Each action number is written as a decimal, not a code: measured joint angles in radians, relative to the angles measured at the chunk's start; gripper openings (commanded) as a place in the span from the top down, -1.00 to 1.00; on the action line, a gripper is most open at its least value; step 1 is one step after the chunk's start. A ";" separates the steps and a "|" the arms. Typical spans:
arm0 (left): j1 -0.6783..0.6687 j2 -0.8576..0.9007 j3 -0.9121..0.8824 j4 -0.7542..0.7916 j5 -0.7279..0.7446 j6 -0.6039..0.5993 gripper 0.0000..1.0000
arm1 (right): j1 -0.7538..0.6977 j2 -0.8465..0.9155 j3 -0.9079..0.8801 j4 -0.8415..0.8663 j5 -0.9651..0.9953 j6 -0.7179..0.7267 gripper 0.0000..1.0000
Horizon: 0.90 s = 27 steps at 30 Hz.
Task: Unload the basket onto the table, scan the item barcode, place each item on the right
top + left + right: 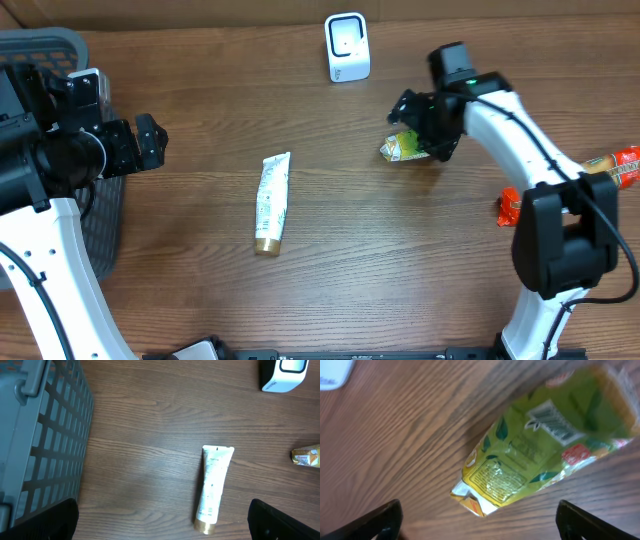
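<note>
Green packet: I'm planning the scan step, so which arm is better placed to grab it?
Right. The right gripper hangs open directly over the green packet, close to the white scanner. The left gripper is open too, but far off beside the basket, with the tube between.

- Centre of table (180,290): tube (272,203), lying flat.
- Behind tube, to its right: scanner (347,47).
- Right of tube: pouch (403,147).
- Far left: basket (60,45).
- Far right: packets (509,207).
</note>
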 measured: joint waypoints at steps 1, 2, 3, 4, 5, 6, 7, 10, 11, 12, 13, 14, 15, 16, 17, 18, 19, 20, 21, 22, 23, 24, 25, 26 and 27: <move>0.000 0.000 0.000 0.000 0.000 0.000 -0.99 | 0.019 0.004 0.000 0.000 0.034 0.034 -0.99; 0.000 0.000 0.000 0.000 0.000 0.000 -0.99 | 0.042 0.011 0.000 -0.001 0.066 0.074 -0.99; 0.000 0.000 0.000 0.000 0.000 0.000 -0.99 | 0.065 0.020 0.000 0.000 0.101 0.114 -1.00; 0.000 0.000 0.000 0.000 0.000 0.000 -0.99 | 0.084 0.030 0.000 0.000 0.126 0.145 -1.00; 0.000 0.000 0.000 0.000 0.000 0.000 -0.99 | 0.101 0.039 0.000 0.005 0.151 0.173 -1.00; 0.000 0.000 0.000 0.000 0.000 0.000 -0.99 | 0.113 0.047 0.000 0.011 0.171 0.195 -1.00; 0.000 0.000 0.000 0.000 0.000 0.000 -0.99 | 0.120 0.053 -0.001 0.023 0.188 0.213 -1.00; 0.000 0.000 0.000 0.000 0.000 0.000 -0.99 | 0.119 0.070 -0.001 0.049 0.230 0.256 -0.99; 0.000 0.000 0.000 0.000 0.000 0.000 -0.99 | 0.117 0.074 -0.001 0.053 0.244 0.268 -0.98; 0.000 0.000 0.000 0.000 0.000 0.000 -0.99 | 0.113 0.079 -0.001 0.056 0.255 0.279 -0.98; 0.000 0.000 0.000 0.000 0.000 0.000 -0.99 | 0.112 0.082 -0.001 0.060 0.266 0.289 -0.97; 0.000 0.000 0.000 0.000 0.000 0.000 -0.99 | 0.112 0.084 -0.001 0.062 0.273 0.296 -0.95; 0.000 0.000 0.000 0.000 0.000 0.000 -0.99 | 0.111 0.085 -0.001 0.063 0.277 0.297 -0.92; 0.000 0.000 0.000 0.000 0.000 0.000 -0.99 | 0.111 0.087 -0.001 0.062 0.282 0.301 -0.85; 0.000 0.000 0.000 0.000 0.000 0.000 -0.99 | 0.111 0.088 -0.002 0.060 0.282 0.300 -0.75; 0.000 0.000 0.000 0.000 0.000 0.000 -0.99 | 0.112 0.089 -0.002 0.059 0.283 0.303 -0.67; 0.000 0.000 0.000 0.000 0.000 0.000 -0.99 | 0.113 0.090 -0.003 0.056 0.282 0.298 -0.58; 0.000 0.000 0.000 0.000 0.000 0.000 -0.99 | 0.113 0.091 -0.005 0.049 0.278 0.294 -0.44; 0.000 0.000 0.000 0.000 0.000 0.000 -0.99 | 0.115 0.093 -0.007 0.037 0.275 0.290 -0.27; 0.000 0.000 0.000 0.000 0.000 0.000 -0.99 | 0.118 0.095 -0.009 0.027 0.272 0.284 -0.12; 0.000 0.000 0.000 0.000 0.000 0.000 -0.99 | 0.121 0.096 -0.009 0.022 0.270 0.266 0.02; 0.000 0.000 0.000 0.000 0.000 0.000 -0.99 | 0.127 0.097 -0.010 0.015 0.266 0.260 0.15; 0.000 0.000 0.000 0.000 0.000 0.000 -0.99 | 0.133 0.097 -0.011 0.010 0.266 0.246 0.19; 0.000 0.000 0.000 0.000 0.000 0.000 -0.99 | 0.137 0.097 -0.011 0.007 0.262 0.224 0.23; 0.000 0.000 0.000 0.000 0.000 0.000 -0.99 | 0.141 0.097 -0.011 0.011 0.249 0.198 0.29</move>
